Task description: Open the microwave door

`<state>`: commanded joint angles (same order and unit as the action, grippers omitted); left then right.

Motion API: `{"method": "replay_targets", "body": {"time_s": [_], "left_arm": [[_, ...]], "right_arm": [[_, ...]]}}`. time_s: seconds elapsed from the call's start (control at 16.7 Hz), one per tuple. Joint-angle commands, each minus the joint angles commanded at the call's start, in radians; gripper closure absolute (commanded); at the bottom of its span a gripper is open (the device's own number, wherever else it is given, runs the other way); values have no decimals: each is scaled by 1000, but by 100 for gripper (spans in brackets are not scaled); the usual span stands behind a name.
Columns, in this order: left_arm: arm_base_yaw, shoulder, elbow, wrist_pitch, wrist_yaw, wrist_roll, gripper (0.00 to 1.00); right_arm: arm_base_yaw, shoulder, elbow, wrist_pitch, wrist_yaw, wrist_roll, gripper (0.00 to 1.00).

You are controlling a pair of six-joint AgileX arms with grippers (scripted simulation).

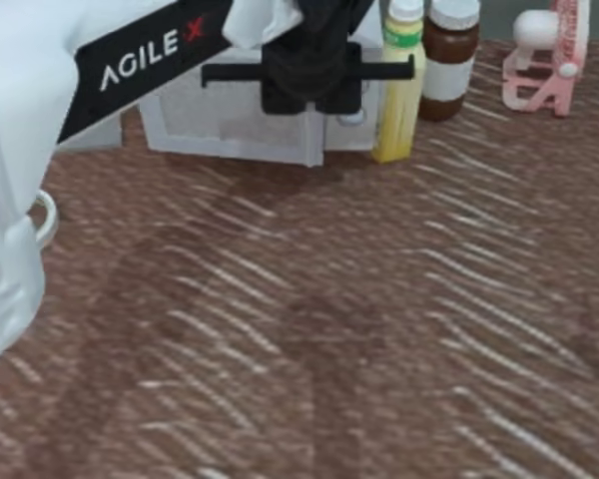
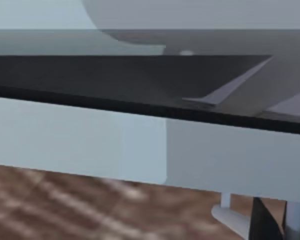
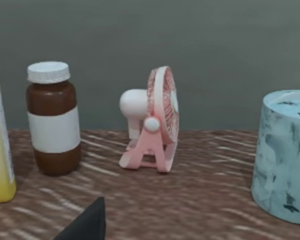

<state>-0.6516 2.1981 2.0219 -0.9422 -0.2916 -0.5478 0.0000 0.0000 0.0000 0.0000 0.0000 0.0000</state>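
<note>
The light-grey microwave (image 1: 364,132) stands at the table's far edge, left of centre. Its door (image 1: 230,118), with a speckled mesh window, faces the front, and the right edge juts slightly forward. My left arm reaches in from the left, and its gripper (image 1: 309,78) hangs over the door's right edge, hiding the fingers from above. In the left wrist view the door panel (image 2: 230,160) is very close. A dark finger (image 2: 264,225) stands on each side of a white post of the door's handle (image 2: 235,219). Of my right gripper only one dark fingertip (image 3: 90,220) shows, low over the table.
Right of the microwave stand a yellow bottle (image 1: 399,95), a brown jar with a white lid (image 1: 449,60) and a pink desk fan (image 1: 549,60). The right wrist view also shows a pale blue mottled cylinder (image 3: 285,155). The brown table (image 1: 379,329) stretches toward the front.
</note>
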Motion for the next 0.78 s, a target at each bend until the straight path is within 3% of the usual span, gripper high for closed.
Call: {"method": "replay_targets", "body": {"time_s": [0.78], "left_arm": [[2, -39, -69, 36, 13, 37, 100]], "right_arm": [[0, 0, 0, 0, 0, 0, 0]]}}
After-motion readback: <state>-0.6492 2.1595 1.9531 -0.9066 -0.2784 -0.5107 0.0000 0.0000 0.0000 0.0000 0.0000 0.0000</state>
